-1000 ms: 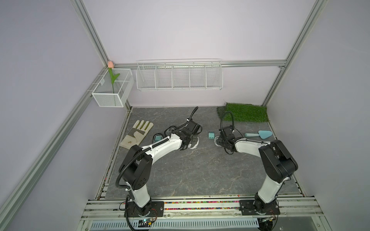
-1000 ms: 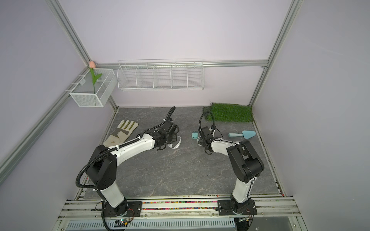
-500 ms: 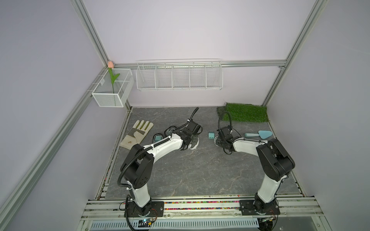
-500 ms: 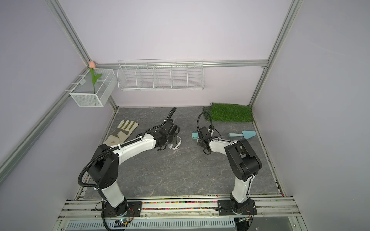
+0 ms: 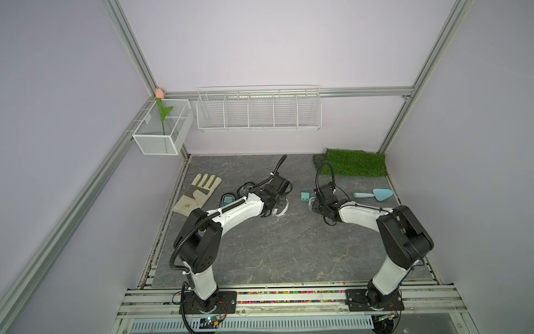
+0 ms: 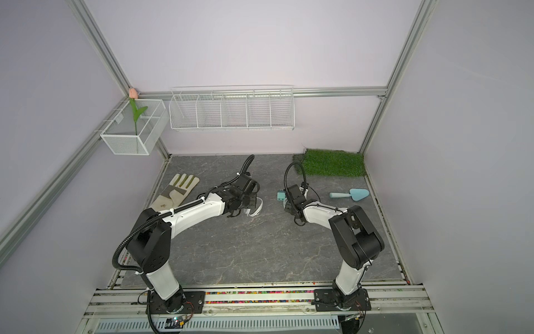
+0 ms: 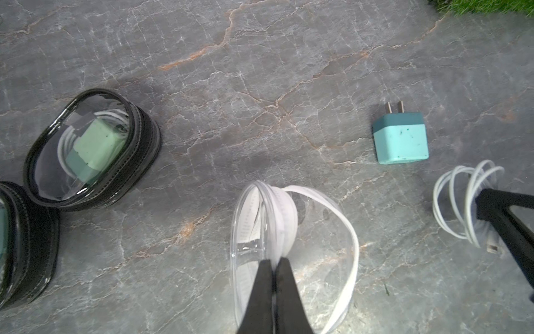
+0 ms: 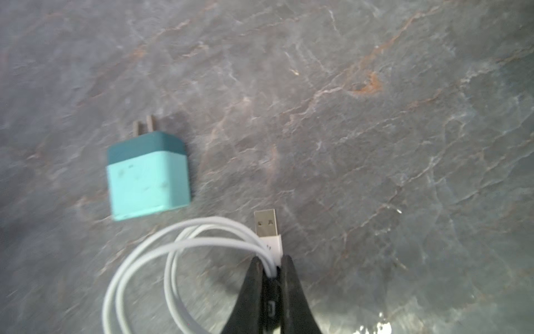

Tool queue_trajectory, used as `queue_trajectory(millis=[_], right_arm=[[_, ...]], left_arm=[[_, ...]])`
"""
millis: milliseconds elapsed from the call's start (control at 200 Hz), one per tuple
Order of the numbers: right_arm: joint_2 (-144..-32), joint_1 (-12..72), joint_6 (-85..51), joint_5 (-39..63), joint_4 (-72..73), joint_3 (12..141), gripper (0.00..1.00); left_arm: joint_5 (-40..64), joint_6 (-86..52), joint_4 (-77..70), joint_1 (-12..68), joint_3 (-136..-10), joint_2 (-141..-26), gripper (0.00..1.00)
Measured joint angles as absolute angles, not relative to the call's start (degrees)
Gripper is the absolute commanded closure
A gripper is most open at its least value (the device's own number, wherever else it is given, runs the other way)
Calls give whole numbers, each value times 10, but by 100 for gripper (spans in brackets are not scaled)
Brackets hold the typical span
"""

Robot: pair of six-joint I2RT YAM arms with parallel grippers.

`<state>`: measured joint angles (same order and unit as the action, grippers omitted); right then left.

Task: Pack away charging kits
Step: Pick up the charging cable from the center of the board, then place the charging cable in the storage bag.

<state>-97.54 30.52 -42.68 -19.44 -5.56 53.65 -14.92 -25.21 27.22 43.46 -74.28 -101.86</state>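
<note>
My left tool (image 7: 274, 264) pinches the white case (image 7: 281, 211) by its rim, propping it open; my right tool (image 8: 273, 267) is clamped on the coiled cable (image 8: 251, 241), presumably for loading.

Two like arms. Left arm (image 5: 237, 211) and right arm (image 5: 361, 215): white shells on long links, blocky black joints. Black ribbed hose (image 5: 279, 164) runs along the left arm, bound by white ties; another loops at the right wrist. Thin black wire (image 5: 367, 206) along the right shell. Base plates (image 5: 228, 299) black. Left gripper (image 7: 274, 260): black fingers (image 7: 260, 289), tapering.
</note>
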Motion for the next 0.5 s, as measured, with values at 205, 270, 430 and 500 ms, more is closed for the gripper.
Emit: queue_trajectory(millis=[205,270,430,500], right_arm=[[-930,368,-402,-132,-24,541,94],[-935,377,-400,-105,-10,544,94],[-973,383,-400,-53,30,556,94],[-991,386,-400,-36,42,560,94]], left_arm=[[-132,-252,262,435,-745,-1038,100],[-125,-252,257,435,-745,-1039,100],[-112,-252,237,435,-743,-1039,100],[-106,-252,229,435,-740,-1039,100]])
